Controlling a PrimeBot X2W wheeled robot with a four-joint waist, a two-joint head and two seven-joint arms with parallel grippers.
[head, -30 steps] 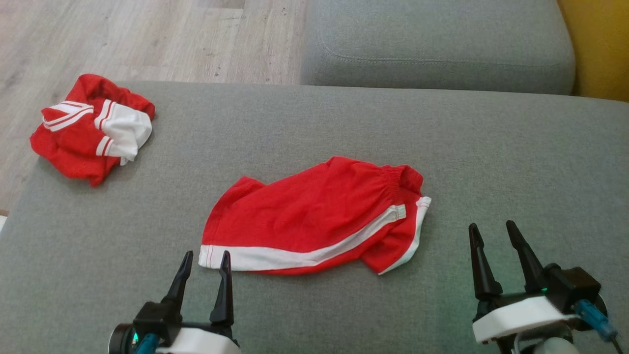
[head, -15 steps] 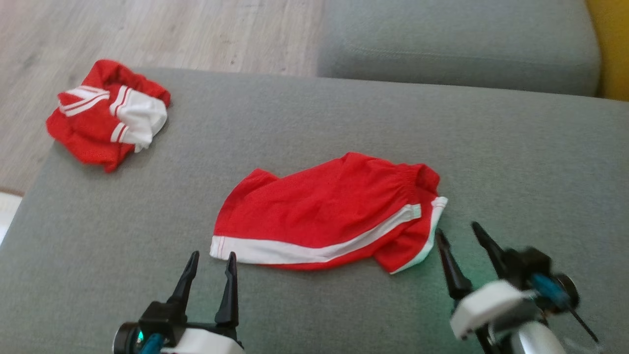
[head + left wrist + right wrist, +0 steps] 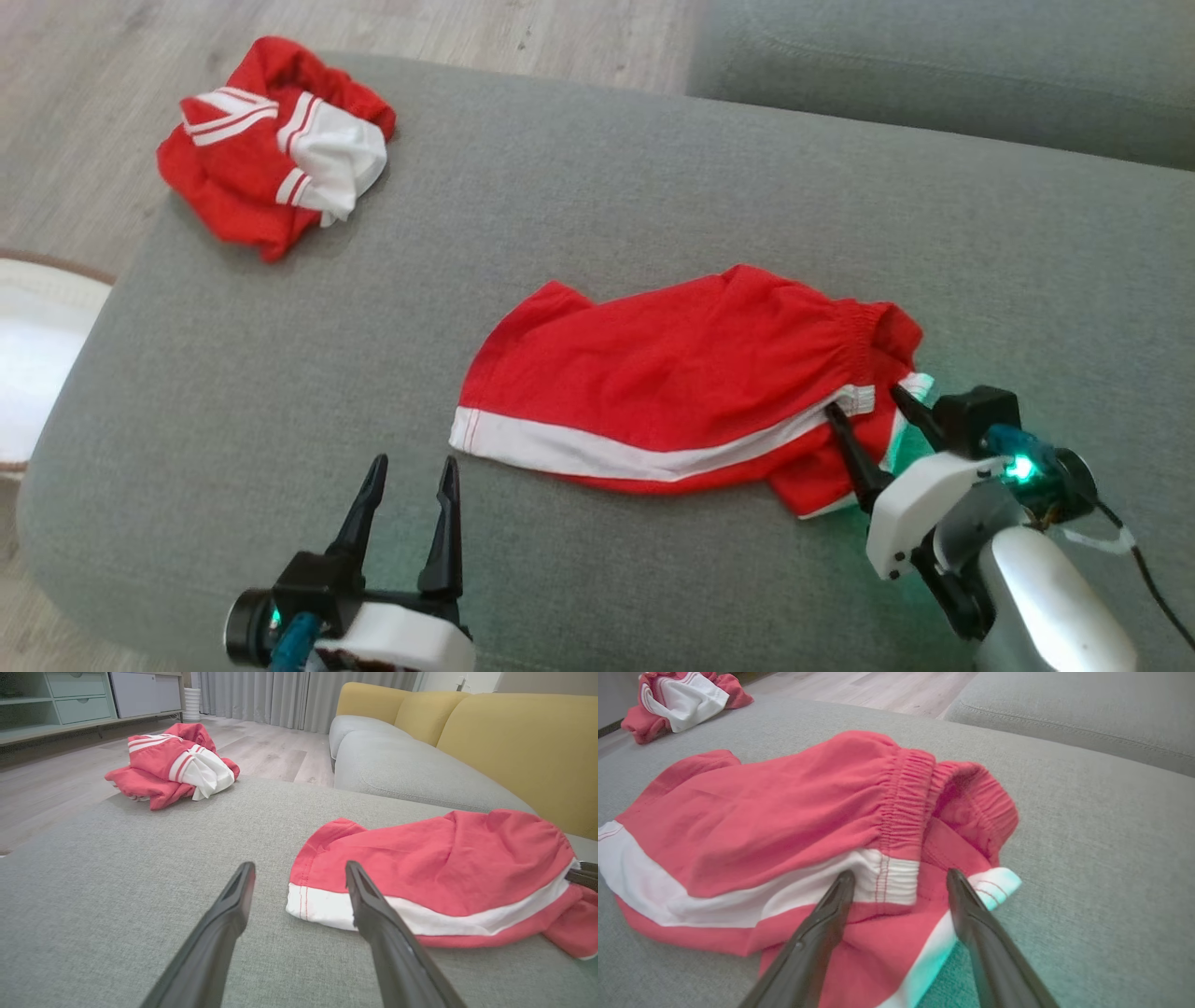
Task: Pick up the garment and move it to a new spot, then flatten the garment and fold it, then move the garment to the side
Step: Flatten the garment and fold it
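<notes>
A wide grey sofa cushion (image 3: pixel 280 373) takes up most of the head view, with wooden floor (image 3: pixel 112 37) beyond its far left corner and a second grey cushion (image 3: pixel 934 65) at the far right. The left wrist view also takes in a yellow backrest (image 3: pixel 514 732) and grey curtains (image 3: pixel 289 695).

The red shorts (image 3: pixel 672 383) lie flat near the middle of the cushion. They are folded in half, with a white stripe along the near edge, the leg hem to the left and the elastic waistband (image 3: pixel 901 798) to the right. A crumpled red and white garment (image 3: pixel 271 149) sits well apart at the far left corner.

The left gripper (image 3: pixel 414 461) is spread wide and holds nothing, just near and left of the hem corner. The right gripper (image 3: pixel 863 399) is also spread wide, its fingers straddling the stripe's end at the waistband. Whether they touch the cloth cannot be told.
</notes>
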